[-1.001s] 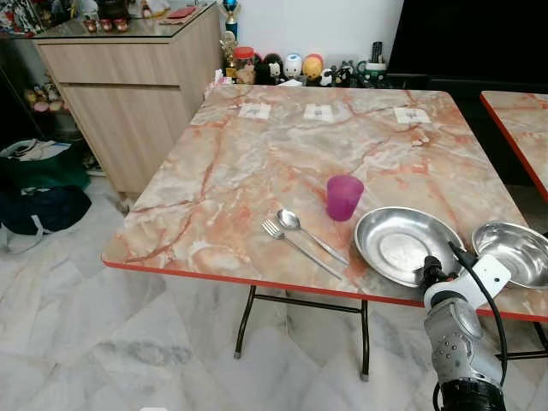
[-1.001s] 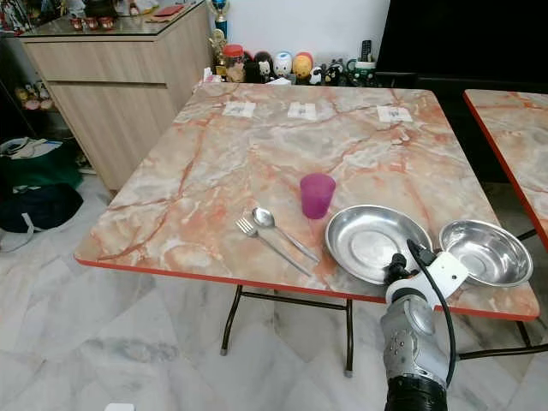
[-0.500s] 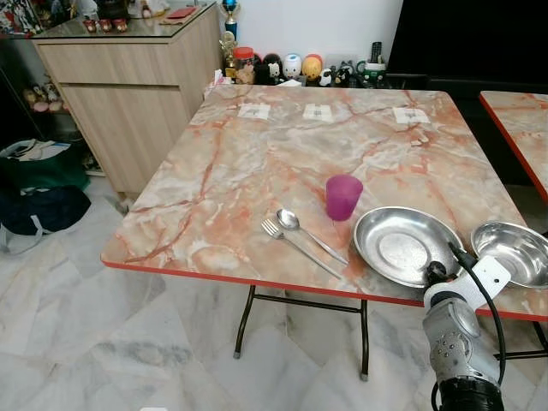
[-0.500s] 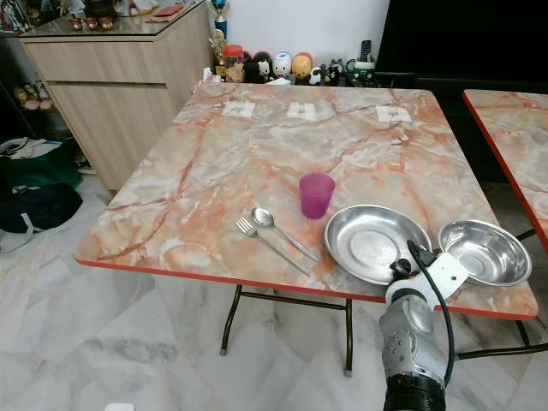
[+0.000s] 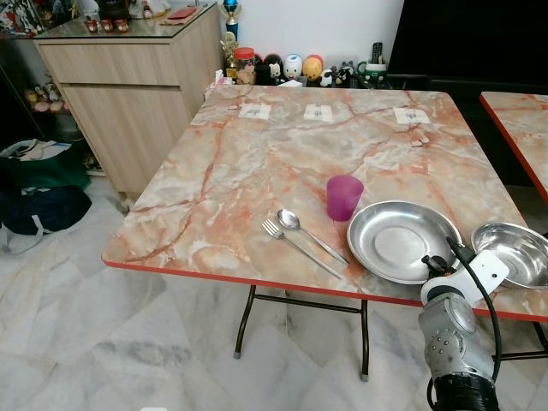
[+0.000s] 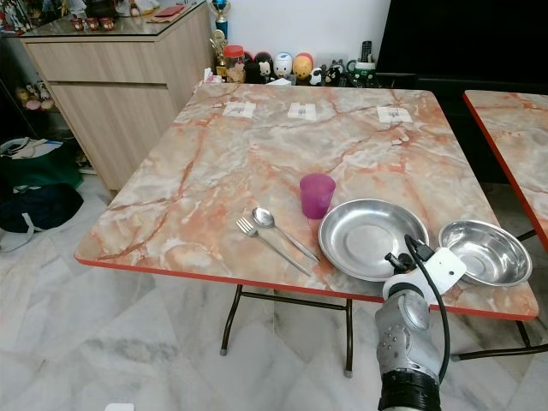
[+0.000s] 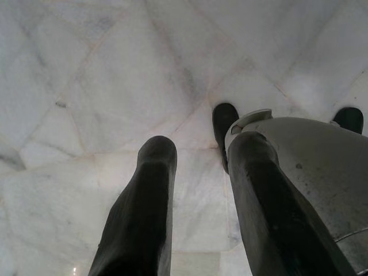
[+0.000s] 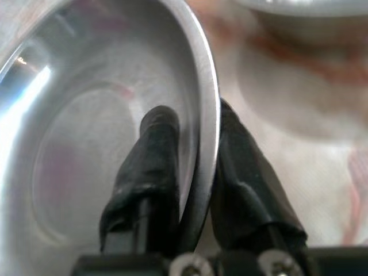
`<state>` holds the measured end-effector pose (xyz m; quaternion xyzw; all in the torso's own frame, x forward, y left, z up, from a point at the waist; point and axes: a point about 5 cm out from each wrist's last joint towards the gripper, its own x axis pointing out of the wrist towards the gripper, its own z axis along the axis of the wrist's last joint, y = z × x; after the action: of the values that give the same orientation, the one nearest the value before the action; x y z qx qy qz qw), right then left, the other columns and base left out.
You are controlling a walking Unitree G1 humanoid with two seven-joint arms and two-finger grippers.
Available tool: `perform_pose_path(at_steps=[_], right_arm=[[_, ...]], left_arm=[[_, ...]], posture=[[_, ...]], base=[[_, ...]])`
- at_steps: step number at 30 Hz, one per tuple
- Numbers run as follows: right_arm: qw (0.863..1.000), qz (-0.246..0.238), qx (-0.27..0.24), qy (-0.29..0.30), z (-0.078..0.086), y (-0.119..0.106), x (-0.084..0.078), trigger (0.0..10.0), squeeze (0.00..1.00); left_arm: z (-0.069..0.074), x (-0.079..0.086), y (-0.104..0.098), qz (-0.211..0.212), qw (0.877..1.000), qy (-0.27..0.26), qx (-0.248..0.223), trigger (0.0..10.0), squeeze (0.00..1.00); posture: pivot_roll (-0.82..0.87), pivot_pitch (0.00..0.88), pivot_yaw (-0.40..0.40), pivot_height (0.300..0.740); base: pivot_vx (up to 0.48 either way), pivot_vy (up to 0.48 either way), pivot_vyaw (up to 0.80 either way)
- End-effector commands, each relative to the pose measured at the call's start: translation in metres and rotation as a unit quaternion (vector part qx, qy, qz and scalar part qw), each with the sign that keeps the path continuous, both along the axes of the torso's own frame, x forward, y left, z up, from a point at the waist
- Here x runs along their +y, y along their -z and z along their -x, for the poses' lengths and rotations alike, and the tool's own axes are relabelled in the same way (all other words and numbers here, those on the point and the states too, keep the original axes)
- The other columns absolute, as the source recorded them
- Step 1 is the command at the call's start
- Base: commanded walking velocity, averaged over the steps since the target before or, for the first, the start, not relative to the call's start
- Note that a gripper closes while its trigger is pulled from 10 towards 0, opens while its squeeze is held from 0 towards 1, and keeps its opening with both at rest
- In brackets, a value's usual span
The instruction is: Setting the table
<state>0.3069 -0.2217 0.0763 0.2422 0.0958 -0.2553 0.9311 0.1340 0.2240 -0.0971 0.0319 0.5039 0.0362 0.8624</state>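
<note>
A large steel plate [image 5: 398, 240] lies near the front right edge of the marble table [image 5: 257, 154]. My right gripper [image 5: 432, 264] is shut on the plate's near rim. In the right wrist view one black finger [image 8: 155, 149] sits inside the plate and the other under the rim. A purple cup [image 5: 343, 197] stands just left of the plate. A spoon [image 5: 291, 221] and a fork [image 5: 274, 229] lie side by side left of the cup. A smaller steel bowl [image 5: 514, 254] rests to the right of the plate. My left gripper [image 7: 204, 146] hangs open over the floor.
Three white cards [image 5: 318, 111] lie along the table's far side, with figurines [image 5: 291, 67] behind them. A wooden cabinet [image 5: 128, 77] stands at the left, with bags [image 5: 43, 205] on the floor. A second table [image 5: 518, 128] is at the right.
The plate has slid a little to the left, closer to the purple cup, with my right gripper holding its rim. The bowl, cup and cutlery have stayed put.
</note>
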Motion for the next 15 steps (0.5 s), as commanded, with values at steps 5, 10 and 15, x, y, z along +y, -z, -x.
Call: perform_pose_path(at_steps=[5,10,15], right_arm=[[0.994,0.083,-0.064,0.011,0.001,-0.024,0.001,0.0,0.0],[0.984,0.135,-0.113,0.016,0.003,-0.043,0.003,0.0,0.0],[0.97,0.188,-0.144,0.049,0.014,-0.057,-0.001,0.0,0.0]], left_arm=[[0.002,0.001,0.001,0.004,1.0,-0.005,0.004,10.0,0.0],[0.002,0.0,0.0,0.005,1.0,-0.006,0.001,10.0,0.0],[0.001,0.0,0.0,0.012,1.0,-0.012,-0.007,10.0,0.0]], posture=[[-0.07,0.0,0.015,0.74],[-0.08,0.0,0.014,0.74],[-0.08,0.0,0.013,0.74]], base=[[0.0,0.0,0.0],[0.0,0.0,0.0],[0.0,0.0,0.0]])
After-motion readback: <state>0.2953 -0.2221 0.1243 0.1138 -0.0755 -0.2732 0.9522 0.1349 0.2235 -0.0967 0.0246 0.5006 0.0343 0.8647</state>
